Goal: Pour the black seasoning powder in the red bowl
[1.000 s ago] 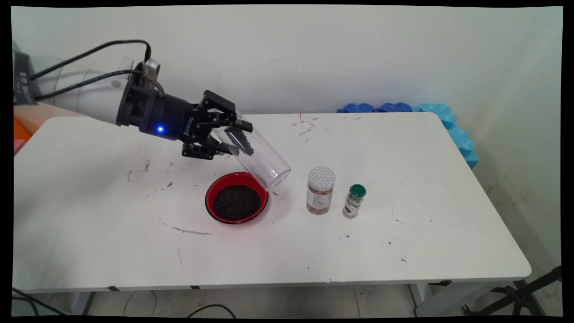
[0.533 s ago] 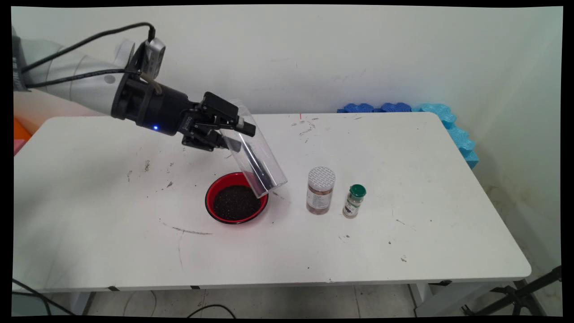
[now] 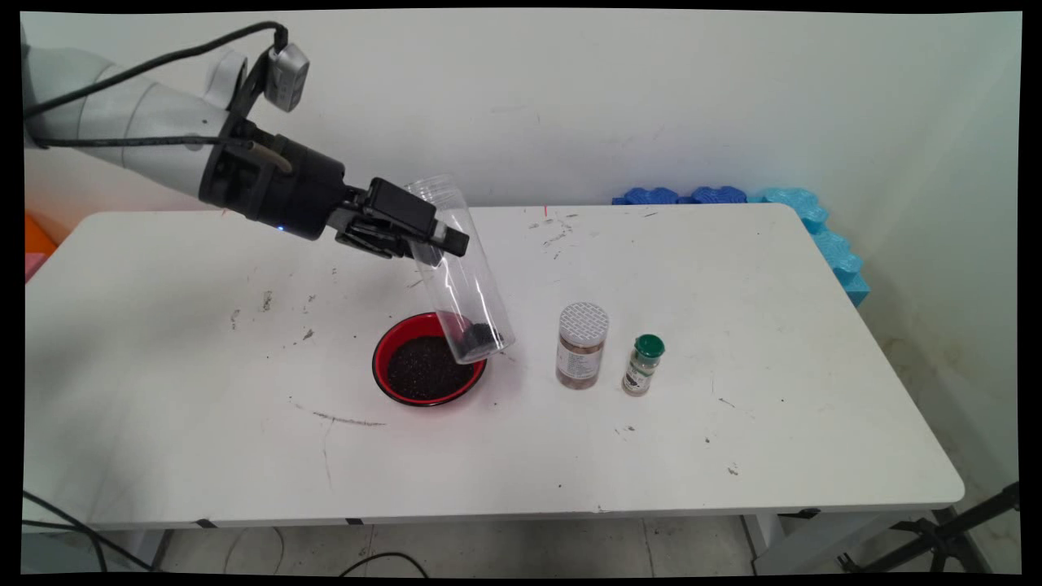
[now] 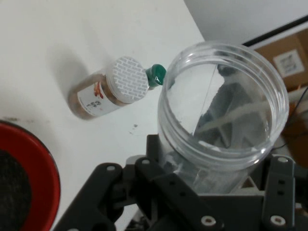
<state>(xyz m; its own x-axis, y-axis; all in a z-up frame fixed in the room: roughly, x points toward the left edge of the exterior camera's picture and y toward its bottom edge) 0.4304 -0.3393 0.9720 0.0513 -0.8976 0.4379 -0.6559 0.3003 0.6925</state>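
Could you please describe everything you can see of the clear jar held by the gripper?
The clear jar looks like transparent plastic, a tall cylinder with a ridged, open, lidless mouth. The gripper is clamped on its upper part. It hangs tilted, mouth up and to the left, base down above the right rim of the red bowl. A small dark heap of grains lies at its bottom.

No legible text or labels.

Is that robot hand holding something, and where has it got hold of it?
Yes. The hand grips a clear plastic jar by its side wall, near the open mouth end; the jar tilts over a red bowl.
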